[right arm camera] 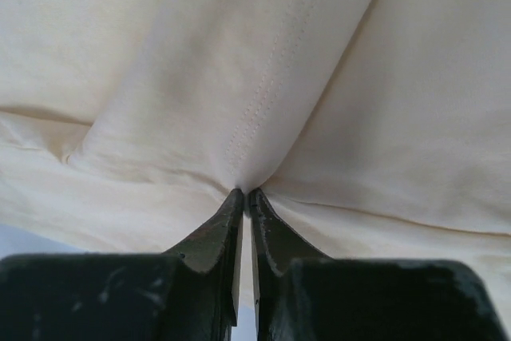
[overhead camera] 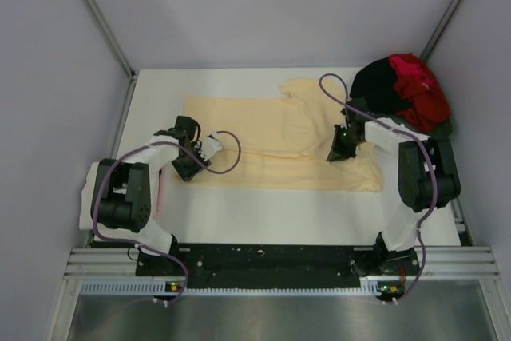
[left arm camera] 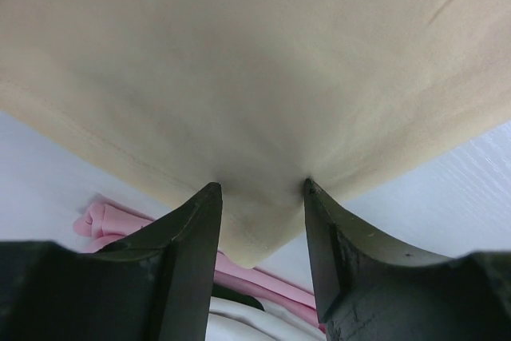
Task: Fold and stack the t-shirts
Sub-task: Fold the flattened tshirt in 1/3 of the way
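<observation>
Black and red t-shirts [overhead camera: 397,87] heaped indistinctly, creased pale yellow t-shirt [overhead camera: 267,129], right gripper [right arm camera: 246,194] pinching it, left gripper [left arm camera: 262,189] parted round its corner.

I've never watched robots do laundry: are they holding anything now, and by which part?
The right fingers pinch the yellow t-shirt at a stitched seam. The left fingers stand apart around its corner; whether they grip is unclear.
</observation>
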{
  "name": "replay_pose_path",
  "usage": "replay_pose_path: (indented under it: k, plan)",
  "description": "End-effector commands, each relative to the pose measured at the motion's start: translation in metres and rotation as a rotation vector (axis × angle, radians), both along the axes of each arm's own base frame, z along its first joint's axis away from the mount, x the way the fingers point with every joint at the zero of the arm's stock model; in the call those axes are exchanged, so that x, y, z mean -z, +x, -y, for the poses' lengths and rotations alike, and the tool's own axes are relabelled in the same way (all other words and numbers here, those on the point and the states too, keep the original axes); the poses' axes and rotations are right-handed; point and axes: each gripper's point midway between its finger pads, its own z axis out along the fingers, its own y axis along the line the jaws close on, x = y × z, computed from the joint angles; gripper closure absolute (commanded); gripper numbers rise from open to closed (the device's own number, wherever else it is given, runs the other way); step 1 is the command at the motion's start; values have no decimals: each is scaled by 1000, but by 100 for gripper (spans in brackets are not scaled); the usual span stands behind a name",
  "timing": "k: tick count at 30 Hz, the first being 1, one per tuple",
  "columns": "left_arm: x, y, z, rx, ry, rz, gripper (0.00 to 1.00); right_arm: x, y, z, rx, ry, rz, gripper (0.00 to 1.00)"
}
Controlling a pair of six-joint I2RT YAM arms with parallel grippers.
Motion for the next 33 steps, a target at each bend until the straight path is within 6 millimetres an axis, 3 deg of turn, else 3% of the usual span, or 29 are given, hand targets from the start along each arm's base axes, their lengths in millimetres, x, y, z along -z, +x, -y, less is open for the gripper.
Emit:
replay_pose_path:
  k: [1,8,12,14,20,24,29,33]
  plan:
    - [5,-2,-10,1,46,3,50,-18,8,1,3,-4,71,99]
    - [15,-7,-14,7,74,-35,51,-36,17,-5,-31,8,121,100]
    - [16,-9,-12,10,59,-42,51,-65,39,-20,-69,24,204,100]
    - [17,-8,-13,7,62,-40,52,-69,51,-29,-85,27,226,100]
    - [19,-8,-13,1,66,-45,52,-48,81,-50,-154,26,209,100]
    - [19,-8,-15,1,74,-44,53,-44,101,-65,-236,45,235,100]
    - [18,-9,-17,0,80,-45,53,-32,113,-76,-268,68,227,100]
    - [17,-9,-17,3,81,-48,53,-38,126,-82,-307,58,282,100]
